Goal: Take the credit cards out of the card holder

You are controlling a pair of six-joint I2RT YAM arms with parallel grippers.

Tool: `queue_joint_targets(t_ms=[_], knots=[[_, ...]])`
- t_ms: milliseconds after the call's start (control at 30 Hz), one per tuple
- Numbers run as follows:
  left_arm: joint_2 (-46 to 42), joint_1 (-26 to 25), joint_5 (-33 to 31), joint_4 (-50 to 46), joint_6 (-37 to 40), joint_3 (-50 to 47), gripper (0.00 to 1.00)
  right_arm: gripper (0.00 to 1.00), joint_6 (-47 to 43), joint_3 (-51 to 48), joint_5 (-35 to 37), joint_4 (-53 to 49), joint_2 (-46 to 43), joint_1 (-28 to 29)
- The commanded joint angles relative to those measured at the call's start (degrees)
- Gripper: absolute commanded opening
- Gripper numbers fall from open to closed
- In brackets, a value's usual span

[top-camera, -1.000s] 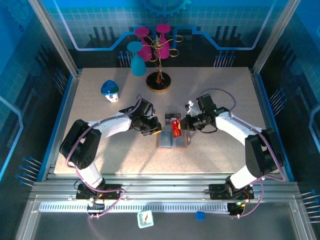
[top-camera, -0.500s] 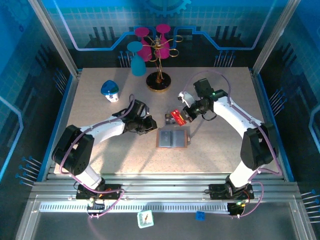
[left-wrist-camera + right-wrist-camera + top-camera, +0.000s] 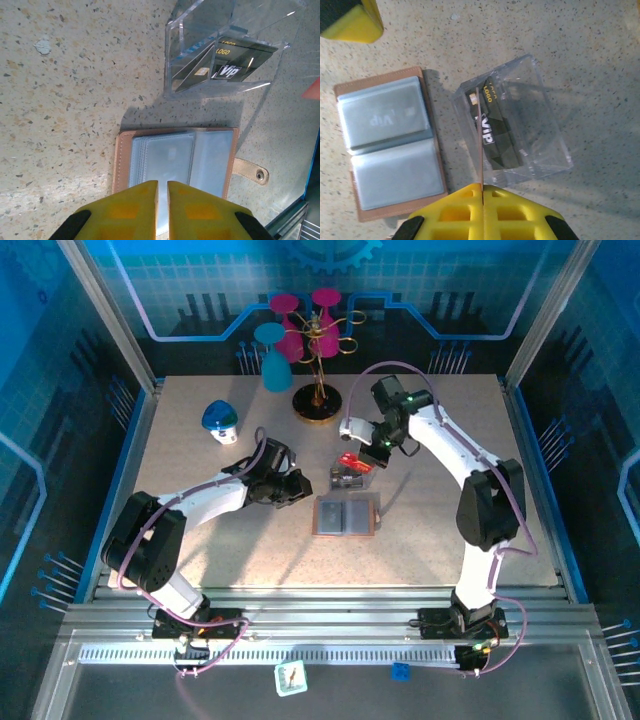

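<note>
— Top view: what changed?
— My right gripper (image 3: 366, 454) has lifted the red card (image 3: 348, 460) off the card holder (image 3: 346, 516) and carried it over the clear box (image 3: 350, 480). My left gripper (image 3: 300, 492) has backed off the holder's left edge.
— Left wrist?
— Fingers all but closed, gripping nothing. The holder lies open just ahead.
— Right wrist?
— Jaws pinched tight on the red card, edge-on above the dark cards (image 3: 497, 142) already boxed. A VIP card (image 3: 385, 117) shows through one pocket, so I judge more remains.

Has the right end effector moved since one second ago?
Yes. The right end effector went from the card holder toward the far side, now holding the red card over the clear box.
</note>
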Motion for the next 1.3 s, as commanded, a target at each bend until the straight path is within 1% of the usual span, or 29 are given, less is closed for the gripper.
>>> queue_joint_targets(t_ms=[0, 333, 633, 1033, 1200, 1267], knots=[[-1.6, 0.6, -0.6, -0.4, -0.2, 0.1, 0.13, 0.00, -6.2, 5.5, 2.6, -4.7, 2.9, 0.7], [-2.7, 0.9, -0.2, -0.5, -1.1, -1.8, 0.14, 0.00, -9.8, 18.0, 3.7, -10.4, 11.0, 1.5], [-4.9, 1.9, -0.4, -1.4, -0.9, -3.0, 0.14, 0.00, -11.6, 24.7, 3.6, -14.3, 17.5, 2.0], [-5.9, 2.3, -0.4, -0.9, -1.7, -4.3, 0.14, 0.00, -11.6, 27.1, 4.6, -16.8, 21.3, 2.2], [-5.5, 2.3, 0.1, -0.5, -2.2, -4.6, 0.14, 0.00, -11.5, 26.9, 1.9, -18.3, 22.2, 2.4], [-5.5, 2.4, 0.1, -0.5, -2.1, -4.6, 0.14, 0.00, -11.3, 26.9, 2.0, -18.5, 22.7, 2.7]])
